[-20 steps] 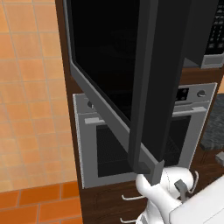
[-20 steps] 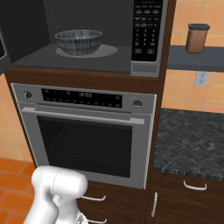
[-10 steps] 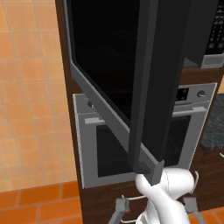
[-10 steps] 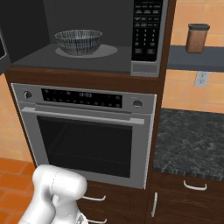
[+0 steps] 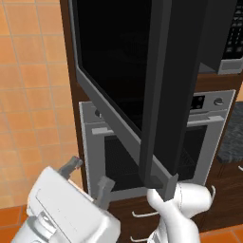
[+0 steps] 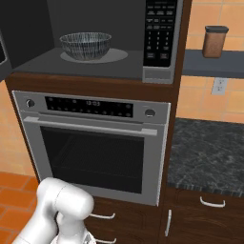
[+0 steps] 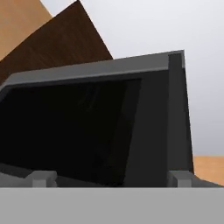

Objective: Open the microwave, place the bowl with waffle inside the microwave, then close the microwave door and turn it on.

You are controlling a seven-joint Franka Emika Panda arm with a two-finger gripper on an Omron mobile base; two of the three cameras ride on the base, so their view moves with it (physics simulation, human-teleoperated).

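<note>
Swinging leftward across the left base view since a second ago, the arm now carries its end effector low beside the oven, jaws spread wide and holding nothing, while the rest of the kitchen sits unchanged. Above the oven, the microwave stands open, its door swung out on the left with the bottom edge hanging above the robot's white elbow. Inside, the bowl rests on the round turntable toward the left of the cavity floor, well back from the front lip; whether the waffle lies in it cannot be made out. Placement looks done, leaving the door to shut and the keypad to press. That door, a broad rigid glass panel on a hinge, should swing freely yet carry some weight, so a steady push on its outer face near the free, handle-side edge seems the surest purchase, the smooth glass offering little to pinch.
</note>
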